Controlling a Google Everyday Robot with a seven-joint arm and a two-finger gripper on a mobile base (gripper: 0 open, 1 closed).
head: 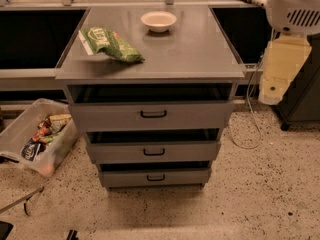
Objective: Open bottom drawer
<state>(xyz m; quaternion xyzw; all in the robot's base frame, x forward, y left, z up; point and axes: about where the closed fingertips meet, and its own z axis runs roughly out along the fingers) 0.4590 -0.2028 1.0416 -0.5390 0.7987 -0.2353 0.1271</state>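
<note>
Cabinet of grey metal (234, 91) sat centre frame on a speckled stone floor (260, 199), three drawers stacked. Bottom drawer (190, 177), the shortest and narrowest grey front, was lowest, just above the floor, with a small black loop handle (156, 177) at its centre. Dark gap showed above its front panel, same as on the medium grey drawer (190, 151) and the widest grey top drawer (200, 115) over it. Flat grey surface (200, 49) on top carried a crumpled green snack bag (111, 45) near the left edge and a round white bowl (158, 21) near the back, well apart. Cream-and-white hand (279, 69) hung at upper right, beside the surface's right edge, clear of the cabinet and well apart from the bottom drawer. Apart or together: couldn't tell. Clear plastic bin (20, 129) holding packets lay tilted on the floor, left of the cabinet.
</note>
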